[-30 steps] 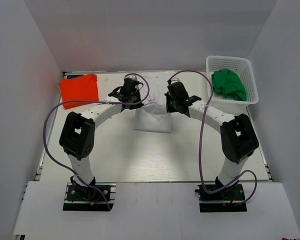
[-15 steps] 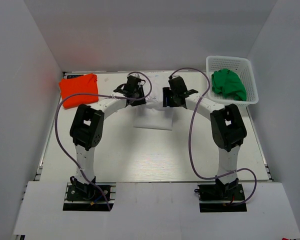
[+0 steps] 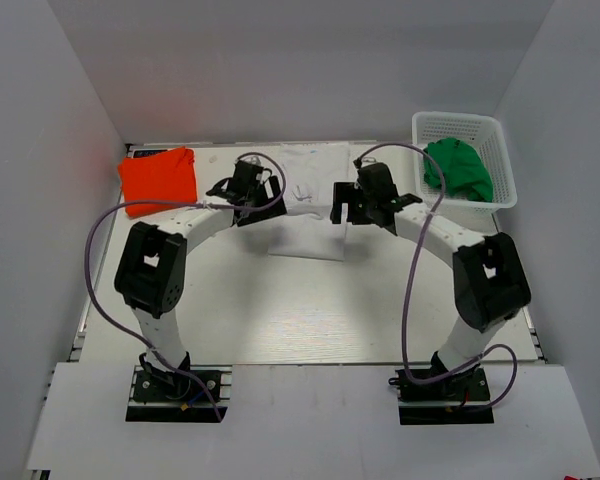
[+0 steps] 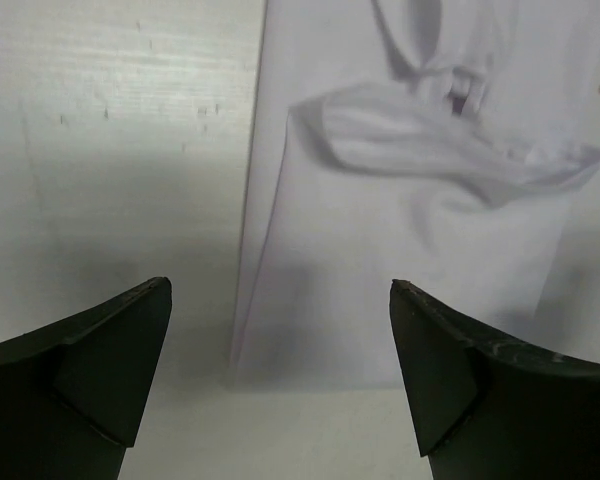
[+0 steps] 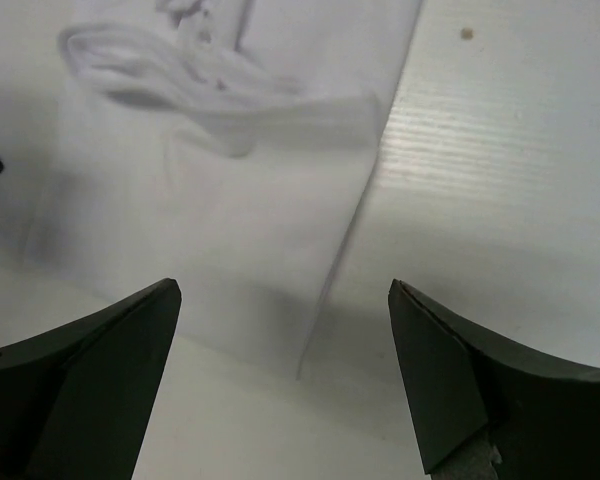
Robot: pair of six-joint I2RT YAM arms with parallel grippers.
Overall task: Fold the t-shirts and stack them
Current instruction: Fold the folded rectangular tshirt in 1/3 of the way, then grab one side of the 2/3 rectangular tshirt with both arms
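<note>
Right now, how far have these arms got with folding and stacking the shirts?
Done: the orange t-shirt lies folded at the table's far left. In hand: the white t-shirt lies part-folded in the middle, with the left pincer and right pincer both open above it, gripping nothing. Left: the green t-shirt sits crumpled in the white basket, and nothing is stacked yet.

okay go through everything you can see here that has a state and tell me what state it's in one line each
white t-shirt: lying on the table between the arms, partly folded, held by neither pincer
orange t-shirt: folded, lying at the far left of the table
green t-shirt: crumpled, unfolded, in the basket
basket: upright at the far right, holding the green shirt
left pincer: open, empty
right pincer: open, empty
</note>
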